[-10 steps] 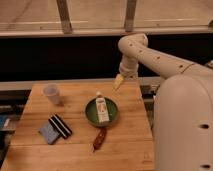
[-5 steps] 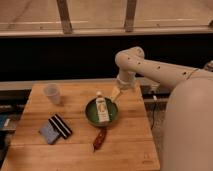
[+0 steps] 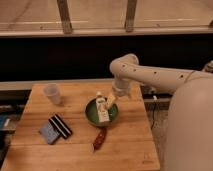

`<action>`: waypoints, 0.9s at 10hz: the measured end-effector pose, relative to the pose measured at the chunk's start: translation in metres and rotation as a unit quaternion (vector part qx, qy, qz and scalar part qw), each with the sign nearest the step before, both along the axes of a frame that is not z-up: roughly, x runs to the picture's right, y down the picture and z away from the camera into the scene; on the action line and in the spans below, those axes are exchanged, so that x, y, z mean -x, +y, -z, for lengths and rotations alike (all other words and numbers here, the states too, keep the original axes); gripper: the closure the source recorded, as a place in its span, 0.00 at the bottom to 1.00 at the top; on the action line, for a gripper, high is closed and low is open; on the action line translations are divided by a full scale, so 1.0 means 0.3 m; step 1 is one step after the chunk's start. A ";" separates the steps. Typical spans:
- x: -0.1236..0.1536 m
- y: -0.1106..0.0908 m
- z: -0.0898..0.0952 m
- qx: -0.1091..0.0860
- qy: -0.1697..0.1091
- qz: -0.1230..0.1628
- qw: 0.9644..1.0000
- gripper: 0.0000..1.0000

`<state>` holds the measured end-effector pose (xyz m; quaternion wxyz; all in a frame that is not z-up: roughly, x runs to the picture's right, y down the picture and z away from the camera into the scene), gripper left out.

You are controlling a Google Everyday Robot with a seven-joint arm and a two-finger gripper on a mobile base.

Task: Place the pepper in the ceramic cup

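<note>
A small dark red-brown pepper [image 3: 99,138] lies on the wooden table [image 3: 130,135], just in front of the green bowl [image 3: 91,114]. The whitish ceramic cup [image 3: 52,93] stands upright at the table's back left. My gripper [image 3: 111,101] hangs over the bowl's right rim, above and to the right of the pepper, well to the right of the cup. Its yellowish fingers stand open with nothing between them. A white labelled bottle [image 3: 102,108] lies in the bowl.
A blue pad with a dark striped packet [image 3: 56,128] lies at the front left. A dark wall and window rail run behind the table. My white arm [image 3: 155,77] reaches in from the right over the table's back edge.
The arm has swung left and down. The gripper went from above the table's back right corner to just over the bowl's right rim. Objects on the table have not moved.
</note>
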<state>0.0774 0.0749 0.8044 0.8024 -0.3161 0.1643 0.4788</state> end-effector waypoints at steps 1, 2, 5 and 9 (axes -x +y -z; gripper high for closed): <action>-0.005 0.000 0.001 0.000 0.001 -0.001 1.000 0.20; -0.007 -0.001 -0.003 0.004 0.004 0.003 1.000 0.20; 0.031 0.036 -0.011 0.016 0.011 0.056 0.998 0.20; 0.008 0.097 -0.009 0.042 0.008 0.041 0.998 0.20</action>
